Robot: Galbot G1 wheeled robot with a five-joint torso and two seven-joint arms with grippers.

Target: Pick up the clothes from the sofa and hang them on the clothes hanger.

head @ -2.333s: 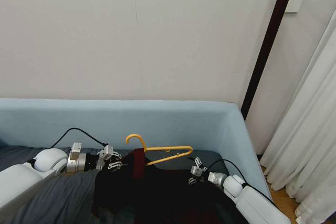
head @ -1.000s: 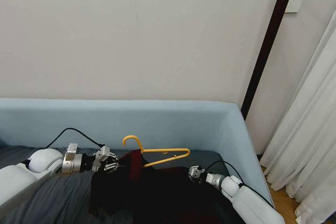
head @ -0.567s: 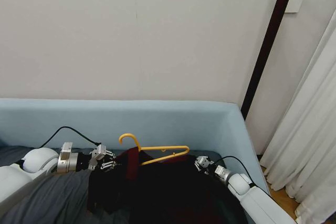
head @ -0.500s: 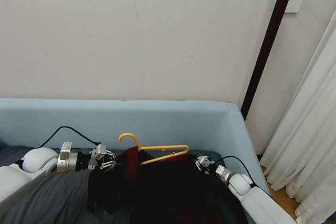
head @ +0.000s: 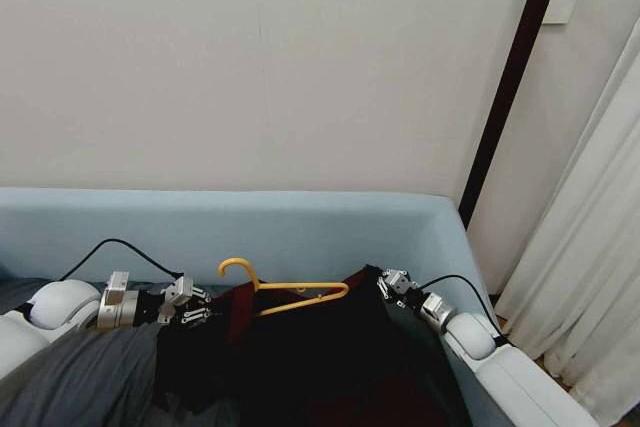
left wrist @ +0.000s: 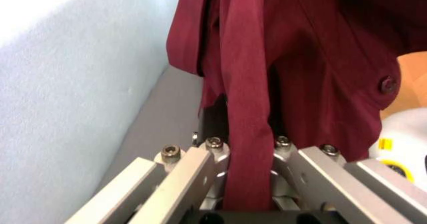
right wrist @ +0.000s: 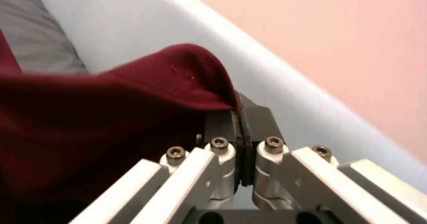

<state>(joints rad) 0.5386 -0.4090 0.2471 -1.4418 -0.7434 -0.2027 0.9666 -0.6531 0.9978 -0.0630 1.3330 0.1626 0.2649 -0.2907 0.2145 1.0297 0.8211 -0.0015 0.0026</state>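
No readable text or label shows anywhere.

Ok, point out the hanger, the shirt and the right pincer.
hanger (head: 300, 289), head view, on its yellow upper bar.
shirt (head: 320, 347), head view, on its dark front.
right pincer (right wrist: 238, 116), right wrist view, between its tips, shut on the shirt.

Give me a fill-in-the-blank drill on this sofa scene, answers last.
The left end effector and right end effector both grip a dark ____ shirt.
The hanger is ____.
Its hook lies nearer the ____ end effector.
The sofa's backrest is light ____.
Answers: red, yellow, left, blue.
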